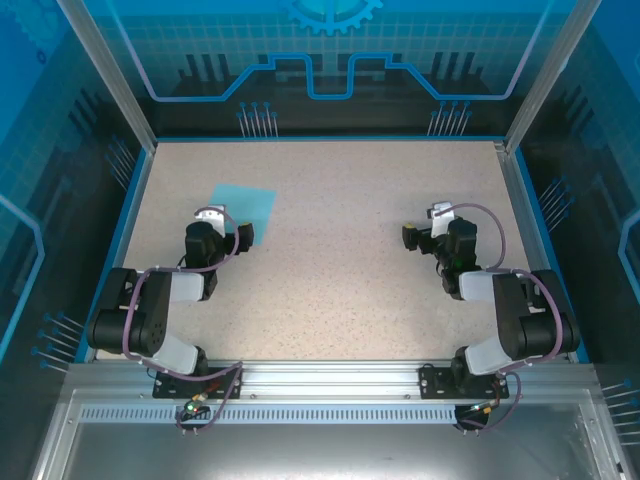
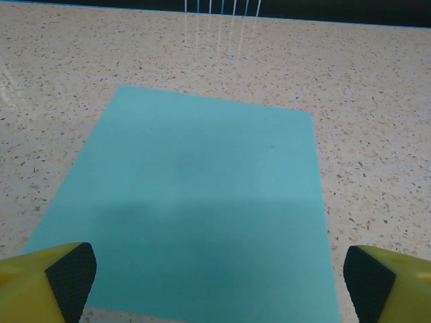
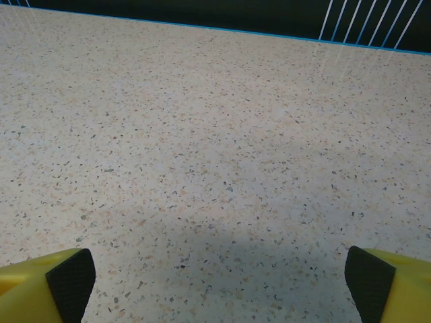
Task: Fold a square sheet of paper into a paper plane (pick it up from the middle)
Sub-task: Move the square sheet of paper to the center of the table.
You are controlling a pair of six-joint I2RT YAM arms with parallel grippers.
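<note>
Now both arms crouch low, elbows tucked back, wrists reaching forward over the bench point(image 1: 330, 275). The left hand point(image 1: 228, 224) hangs wide open, gripping nothing, over the near part of the square sheet of paper point(image 2: 195, 202), which lies flat left of centre. The right hand point(image 1: 425, 224) is spread wide too, over speckled bench. Up close, the left wrist view shows the sheet uncreased, its near edge between the yellow fingers point(image 2: 27, 279). Overhead, the arms mirror each other, well apart.
</note>
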